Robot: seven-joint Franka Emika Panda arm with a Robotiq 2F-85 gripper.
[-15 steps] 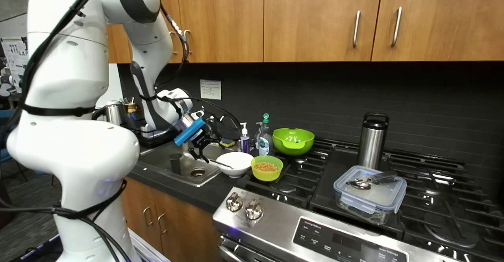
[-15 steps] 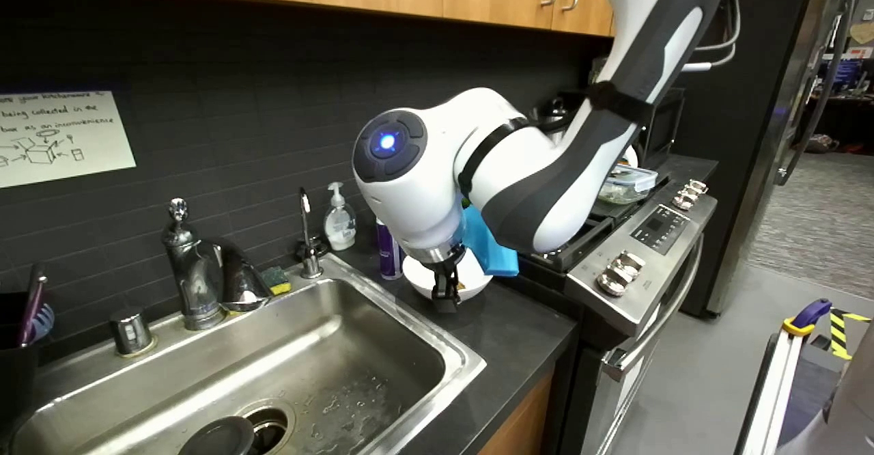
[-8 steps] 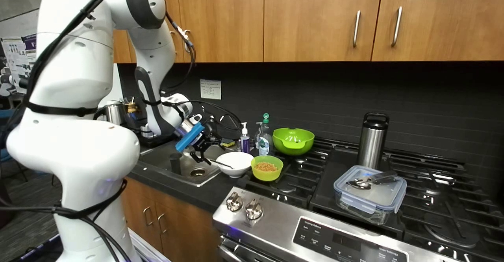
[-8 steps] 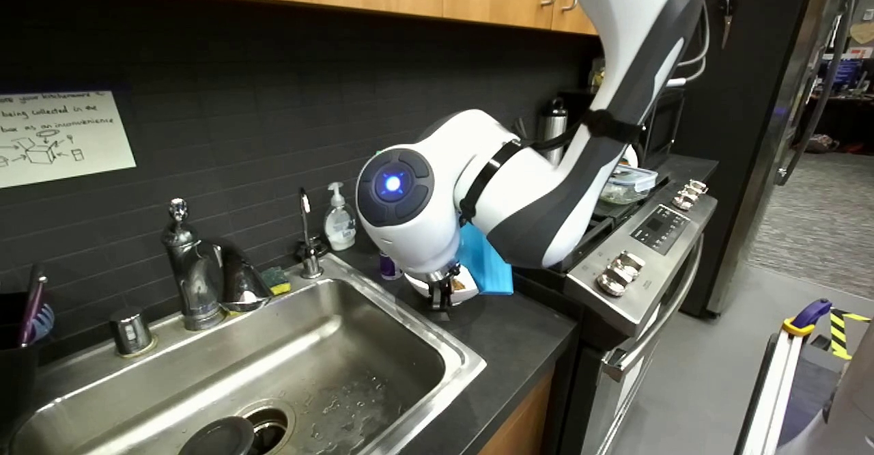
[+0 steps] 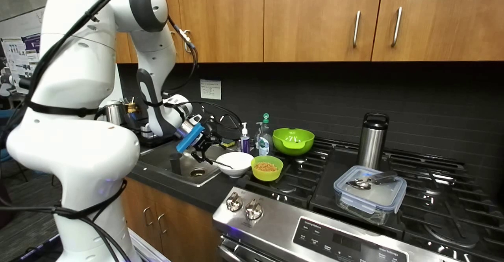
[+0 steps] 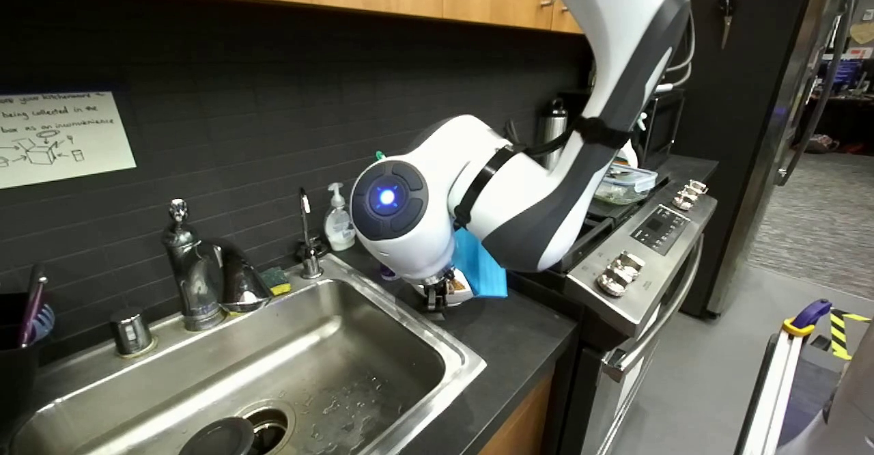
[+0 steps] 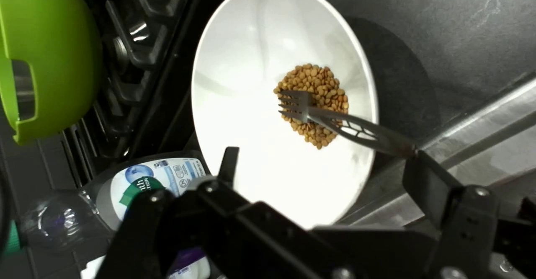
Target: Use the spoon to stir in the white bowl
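Observation:
Inside the white bowl [image 7: 234,82], on the dark counter beside the sink, is a small heap of lentils [image 7: 312,80]. A dark grey fork [image 7: 356,130] leans over the bowl's rim with its tines on the lentils. My gripper [image 7: 322,153] stands open above the near side of the bowl, its two fingers wide apart. The fork's handle end meets the tip of one finger [image 7: 431,187] in the wrist view; I cannot tell whether they touch or the finger only covers it. A metal spoon [image 5: 362,183] lies on the lid of a glass container, far from the gripper.
A yellow-green bowl [image 5: 267,176] of lentils stands right beside the white bowl. Behind are soap bottles [image 5: 264,141] and a bright green bowl [image 5: 293,144]. The glass container [image 5: 360,206] and a steel flask [image 5: 372,148] stand on the stove. The sink rim [image 6: 403,315] borders the counter.
The arm has come down, and the hand has sunk and shifted slightly toward the sink, its fingers only a little displaced. The bowls and the fork show no visible movement.

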